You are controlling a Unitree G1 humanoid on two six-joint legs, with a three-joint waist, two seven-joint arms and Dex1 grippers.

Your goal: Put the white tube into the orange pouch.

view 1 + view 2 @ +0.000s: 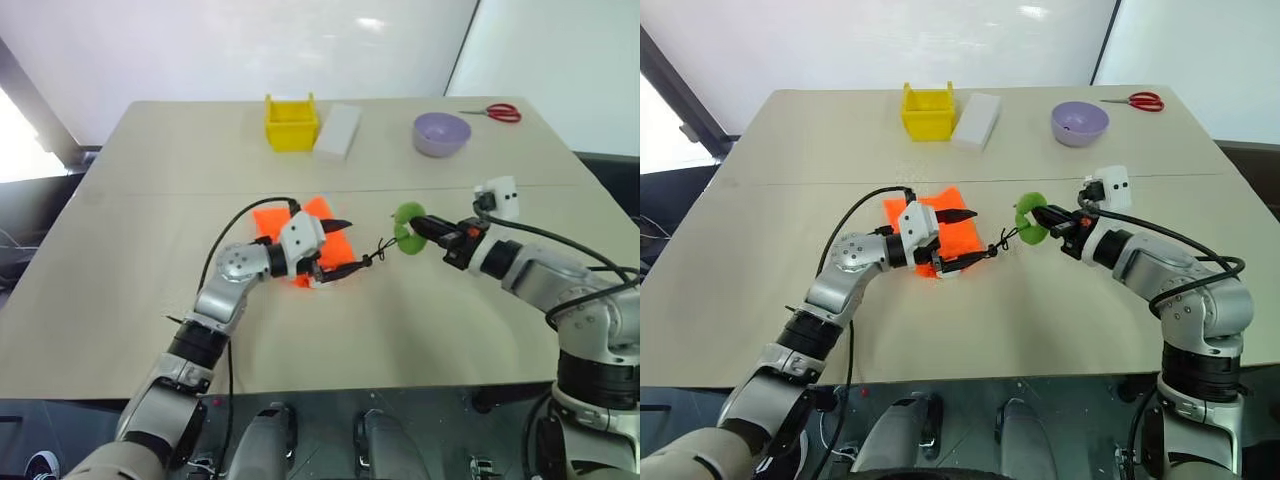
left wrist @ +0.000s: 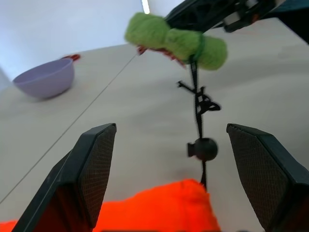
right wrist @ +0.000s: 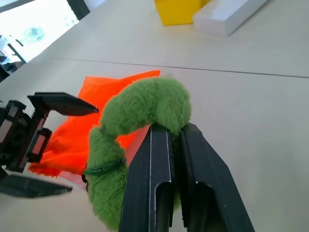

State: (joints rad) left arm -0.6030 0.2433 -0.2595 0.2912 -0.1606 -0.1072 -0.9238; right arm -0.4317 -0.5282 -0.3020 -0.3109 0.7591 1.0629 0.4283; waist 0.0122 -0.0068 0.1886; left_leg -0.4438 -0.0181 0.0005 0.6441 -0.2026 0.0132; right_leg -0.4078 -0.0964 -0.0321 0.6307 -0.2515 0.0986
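Observation:
The orange pouch (image 1: 270,220) lies flat near the middle of the table. My left gripper (image 1: 340,247) stands open above the pouch's right edge, one finger on each side of a black cord, gripping nothing. The cord (image 2: 198,104) with a bead runs from the pouch up to the fuzzy green ring (image 1: 405,228). My right gripper (image 3: 169,133) is shut on the green ring and holds it well above the table, to the right of the pouch. The white tube is out of view.
At the table's far side stand a yellow bin (image 1: 290,122), a white rectangular block (image 1: 338,130) beside it, a purple bowl (image 1: 441,133) and red scissors (image 1: 495,112). A seam line crosses the tabletop behind the pouch.

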